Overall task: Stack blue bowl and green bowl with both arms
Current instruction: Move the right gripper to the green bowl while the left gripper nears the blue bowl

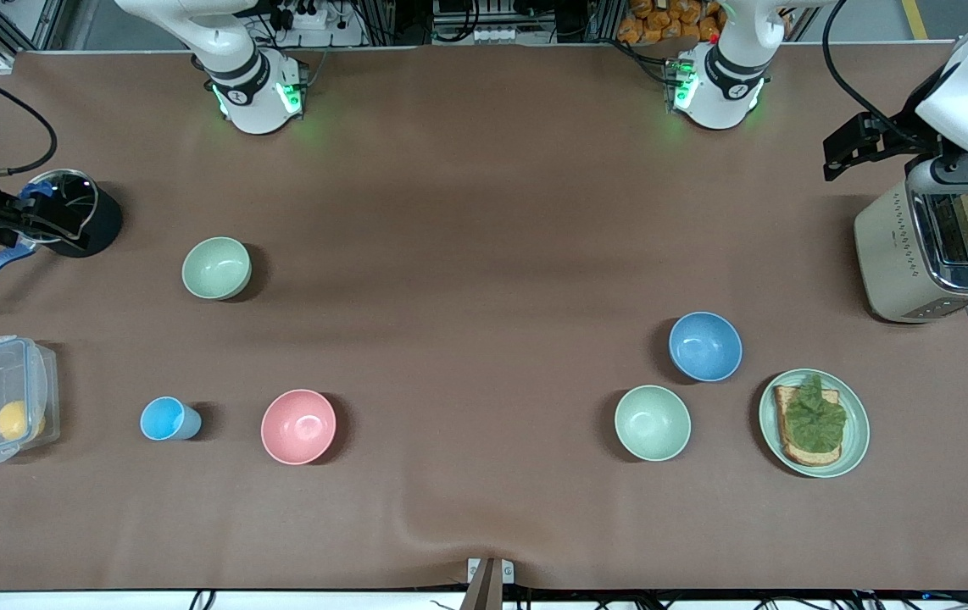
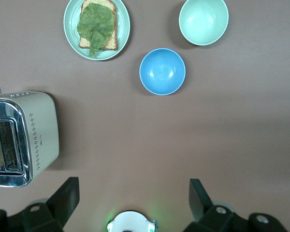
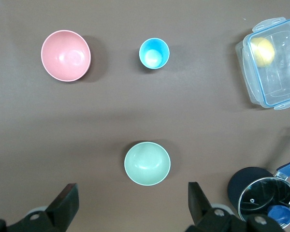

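On the worktop [image 1: 484, 254], the blue bowl [image 1: 704, 346] sits at the left arm's end and the green bowl [image 1: 216, 268] at the right arm's. Left claw [image 2: 130, 193] and right claw [image 3: 130, 198] hang fully spread, empty; each rim should be straddled squarely before closing.

- No text, label, brand, number or sign can be read on anything shown.
- Small dark marks are seen on the toaster [image 2: 38, 140], but they cannot be read.
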Tool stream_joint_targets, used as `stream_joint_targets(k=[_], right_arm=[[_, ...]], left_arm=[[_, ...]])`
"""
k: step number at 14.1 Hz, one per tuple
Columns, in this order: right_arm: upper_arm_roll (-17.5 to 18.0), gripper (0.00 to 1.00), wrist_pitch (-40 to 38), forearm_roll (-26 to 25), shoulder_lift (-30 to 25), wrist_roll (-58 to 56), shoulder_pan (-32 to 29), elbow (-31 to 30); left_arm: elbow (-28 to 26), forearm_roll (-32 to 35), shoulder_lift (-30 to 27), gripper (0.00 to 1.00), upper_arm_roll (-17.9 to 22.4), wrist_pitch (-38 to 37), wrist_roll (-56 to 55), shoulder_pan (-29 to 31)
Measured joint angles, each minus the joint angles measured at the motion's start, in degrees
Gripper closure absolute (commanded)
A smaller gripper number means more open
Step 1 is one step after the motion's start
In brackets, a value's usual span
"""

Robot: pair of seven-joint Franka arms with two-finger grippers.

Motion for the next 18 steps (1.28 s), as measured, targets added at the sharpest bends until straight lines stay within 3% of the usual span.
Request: stream_joint_targets(k=[10, 13, 18], right_arm=[[-0.65, 0.0, -0.9, 0.73, 0.49, 0.0, -0.45, -1.89], [-0.74, 0.0, 1.5, 0.8, 0.79, 0.0, -0.84, -6.06], [-0.84, 0.0, 13.69, 0.84, -1.26, -4.17, -2.62, -18.64]], left_arm=[[0.07, 0.0, 0.04, 0.0, -0.2, 0.0, 0.45, -0.1], [0.01, 0.0, 0.46, 0.0, -0.21, 0.0, 0.45, -0.12], [-1.14, 0.0, 3.91, 0.0, -0.21, -0.01, 0.45, -0.1]])
